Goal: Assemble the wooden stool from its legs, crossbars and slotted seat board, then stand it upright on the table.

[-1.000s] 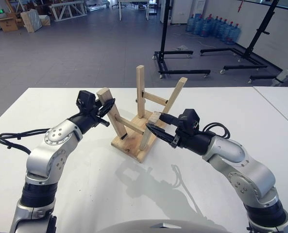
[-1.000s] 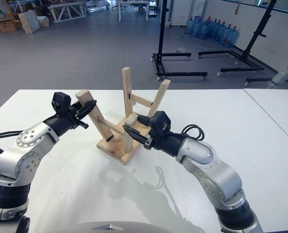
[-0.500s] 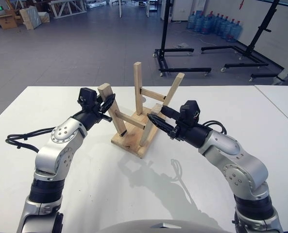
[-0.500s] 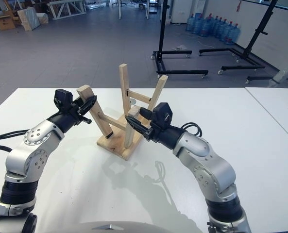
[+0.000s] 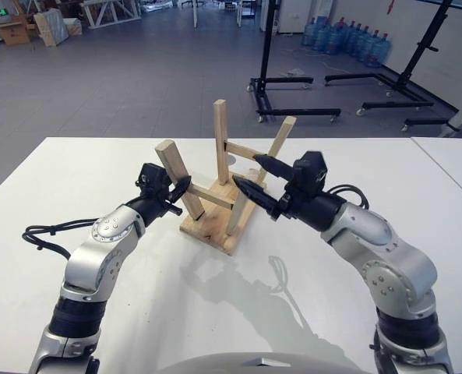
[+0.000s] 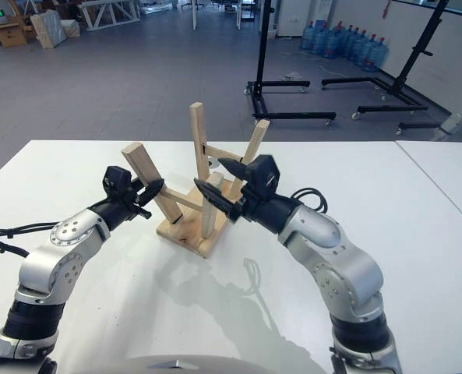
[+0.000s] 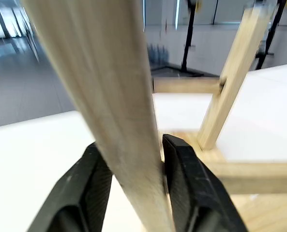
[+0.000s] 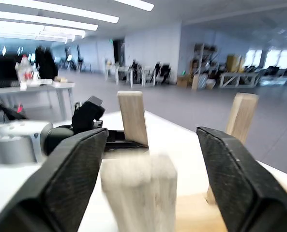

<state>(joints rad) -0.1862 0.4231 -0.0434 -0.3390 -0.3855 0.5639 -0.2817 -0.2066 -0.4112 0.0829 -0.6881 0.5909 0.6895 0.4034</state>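
Stool (image 5: 215,204) upside down is what we see, near the middle of a white table (image 5: 75,171). Its seat board (image 5: 202,231) lies flat on the tabletop and its four legs point up. Bare tabletop spreads out on the near side of the stool and to both sides of it. The table's far edge runs close behind the stool. Right of the stool, past a narrow gap, a second white table (image 5: 453,160) begins. Beyond the far edge behind the stool, black steel frames (image 5: 293,86) stand on a grey floor.

The stool is pale, unfinished wood. Its legs are square in section, splayed, and cut blunt at the ends. A thin crossbar (image 5: 213,196) joins the two nearer legs, and another (image 5: 245,152) joins the two farther ones. The board is a flat rectangle with plain sawn edges.

The left gripper (image 5: 181,187) is around the stool's left leg (image 7: 119,111), partway up it. Its black fingers (image 7: 187,179) sit loosely on either side of the wood.

The right gripper (image 5: 245,171) is spread wide at the top of the stool's near right leg (image 8: 138,193). Its tapering black fingers (image 8: 70,179) sit on either side of the leg end, clear of the wood. A black cable (image 5: 44,231) loops out from the left arm, well to the left of the stool.
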